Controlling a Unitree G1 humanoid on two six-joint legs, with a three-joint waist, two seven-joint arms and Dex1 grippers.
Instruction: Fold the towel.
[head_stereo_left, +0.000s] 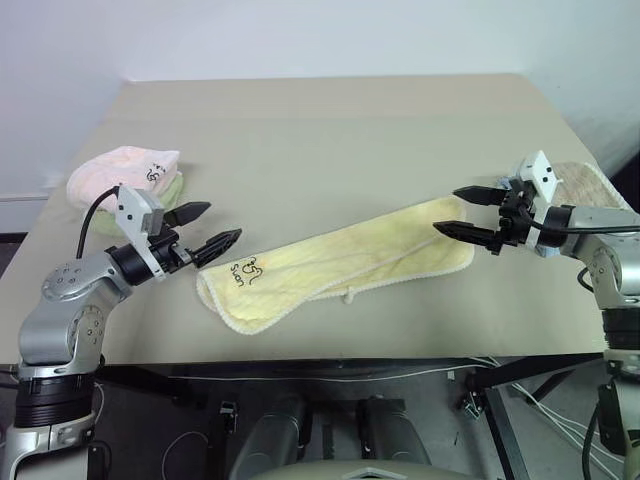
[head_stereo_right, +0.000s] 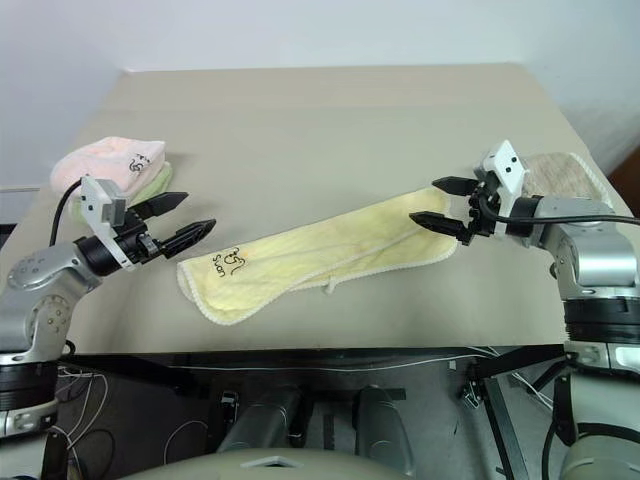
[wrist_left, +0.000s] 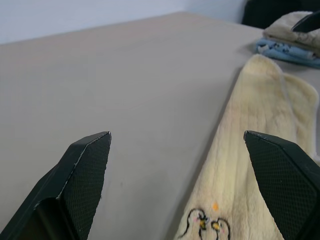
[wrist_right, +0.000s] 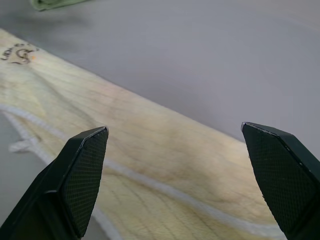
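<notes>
The pale yellow towel (head_stereo_left: 340, 262) lies stretched out slantwise on the beige table (head_stereo_left: 320, 130), with a whitish hem and a dark embroidered mark (head_stereo_left: 248, 273) near its left end. My left gripper (head_stereo_left: 206, 230) hovers open just left of that end, pointing right, nothing between its fingers. My right gripper (head_stereo_left: 468, 212) hovers open over the towel's right end, pointing left, also empty. The left wrist view looks along the towel (wrist_left: 255, 150) between black fingertips (wrist_left: 85, 170). In the right wrist view the towel (wrist_right: 150, 155) lies below the spread fingertips (wrist_right: 85, 170).
A folded pink towel (head_stereo_left: 122, 172) rests on a greenish one at the table's left edge. A beige towel (head_stereo_left: 590, 185) lies at the right edge behind my right gripper. Cables hang under the table's front edge.
</notes>
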